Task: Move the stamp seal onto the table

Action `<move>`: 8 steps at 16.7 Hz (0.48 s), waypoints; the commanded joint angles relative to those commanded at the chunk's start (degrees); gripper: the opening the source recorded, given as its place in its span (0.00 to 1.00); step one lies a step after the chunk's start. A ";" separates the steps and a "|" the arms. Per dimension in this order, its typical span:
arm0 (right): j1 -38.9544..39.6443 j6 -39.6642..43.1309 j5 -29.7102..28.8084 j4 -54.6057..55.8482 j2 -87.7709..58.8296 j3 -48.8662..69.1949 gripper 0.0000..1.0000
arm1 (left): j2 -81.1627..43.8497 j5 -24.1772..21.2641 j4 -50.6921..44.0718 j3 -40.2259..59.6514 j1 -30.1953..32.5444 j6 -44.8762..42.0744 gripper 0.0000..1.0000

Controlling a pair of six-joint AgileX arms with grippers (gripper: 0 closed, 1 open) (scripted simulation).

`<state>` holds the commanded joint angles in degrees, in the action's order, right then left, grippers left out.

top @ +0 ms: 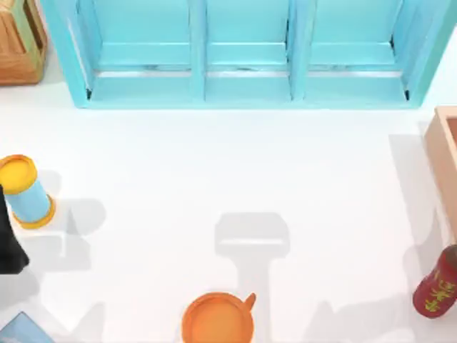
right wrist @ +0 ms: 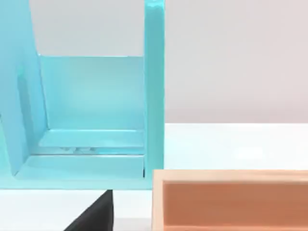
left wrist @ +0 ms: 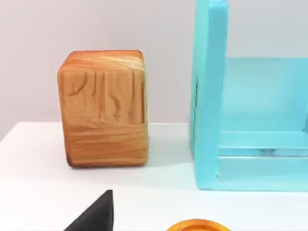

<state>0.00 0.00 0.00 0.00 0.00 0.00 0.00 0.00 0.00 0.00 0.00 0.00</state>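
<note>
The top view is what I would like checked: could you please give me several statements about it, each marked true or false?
1. The light-blue shelf cabinet stands along the far edge of the table. True.
2. The orange cup lies tipped over at the table's right side. False: it stands upright at the near edge, about the middle.
3. The red bottle with yellow markings is at the table's right side. True.
4. The blue cylinder with yellow ends stands inside the cabinet. False: it lies on the table at the left side.
5. A wooden block sits at the far left corner, beside the cabinet. True.
</note>
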 joint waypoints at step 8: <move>-3.64 3.82 -0.08 -11.76 -12.96 12.41 1.00 | 0.00 0.00 0.00 0.00 0.00 0.00 1.00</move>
<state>-3.64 3.82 -0.08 -11.76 -12.96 12.41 0.00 0.00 0.00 0.00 0.00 0.00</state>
